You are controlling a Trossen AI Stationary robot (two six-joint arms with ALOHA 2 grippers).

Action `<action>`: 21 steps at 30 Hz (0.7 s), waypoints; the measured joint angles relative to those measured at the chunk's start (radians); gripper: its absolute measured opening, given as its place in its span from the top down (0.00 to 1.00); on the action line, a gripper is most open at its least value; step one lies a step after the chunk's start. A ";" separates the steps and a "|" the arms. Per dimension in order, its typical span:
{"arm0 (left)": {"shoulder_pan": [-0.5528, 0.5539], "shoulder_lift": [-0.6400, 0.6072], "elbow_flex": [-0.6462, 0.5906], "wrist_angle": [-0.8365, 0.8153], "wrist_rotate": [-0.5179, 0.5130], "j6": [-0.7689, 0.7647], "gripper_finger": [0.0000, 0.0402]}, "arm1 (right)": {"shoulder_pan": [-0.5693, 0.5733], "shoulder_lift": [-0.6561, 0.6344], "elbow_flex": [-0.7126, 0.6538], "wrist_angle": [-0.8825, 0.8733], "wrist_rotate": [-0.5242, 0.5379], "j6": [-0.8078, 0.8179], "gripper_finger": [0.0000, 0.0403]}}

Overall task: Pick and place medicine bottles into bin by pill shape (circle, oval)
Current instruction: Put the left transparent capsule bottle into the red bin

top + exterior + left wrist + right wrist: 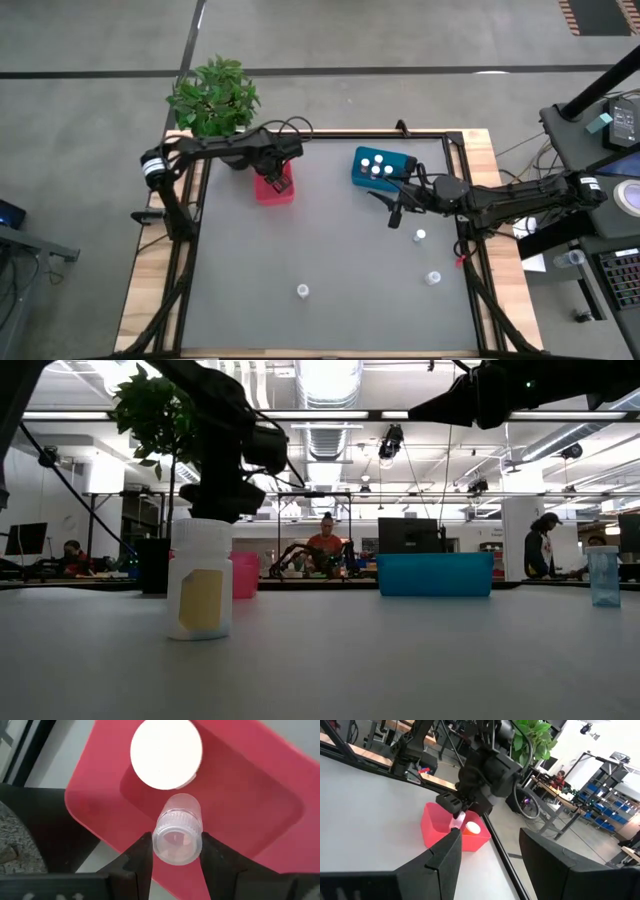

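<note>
1. Closest to the low camera stands a white-capped medicine bottle on the grey table, awaiting pickup

2. Left gripper hangs over the pink-red bin, fingers clamped on a small bottle; a capped bottle already sits inside, so a drop could glance off it and tumble out

3. Right gripper waits, fingers apart and empty, just beside the teal bin; two loose bottles stand near that arm

4. Plant pot crowds the left arm

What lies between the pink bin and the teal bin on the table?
Bare grey tabletop, as the high view shows, separates pink bin from teal bin.
</note>
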 joint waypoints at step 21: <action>0.067 0.022 0.000 0.013 -0.005 0.045 0.71 | 0.000 0.000 0.000 -0.006 0.000 0.001 0.54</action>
